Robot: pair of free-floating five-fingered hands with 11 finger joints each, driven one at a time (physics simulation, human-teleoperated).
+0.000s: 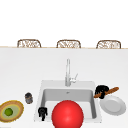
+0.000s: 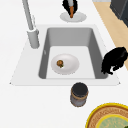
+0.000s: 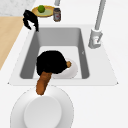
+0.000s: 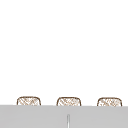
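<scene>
While the right hand (image 1: pixel 101 90) curls round a long brown baguette (image 1: pixel 110 91) above the round white plate (image 1: pixel 113 105) on the bench, grip's near one end — could tip & drop. Left hand (image 1: pixel 42 111) idle, fingers curled.

Two black robot hands: the left robot hand (image 1: pixel 42 112) and the right robot hand (image 1: pixel 101 91). One brown baguette (image 1: pixel 110 91). Two white plates, one on the tabletop (image 1: pixel 114 105) and one in the sink (image 2: pixel 65 64). One sink (image 1: pixel 43 86), one faucet (image 1: pixel 67 72), one dark jar (image 1: pixel 28 98), one woven tray (image 1: pixel 17 108) carrying one lime (image 1: pixel 8 112), one red ball (image 1: pixel 67 115), three chair backs (image 1: pixel 29 43).
</scene>
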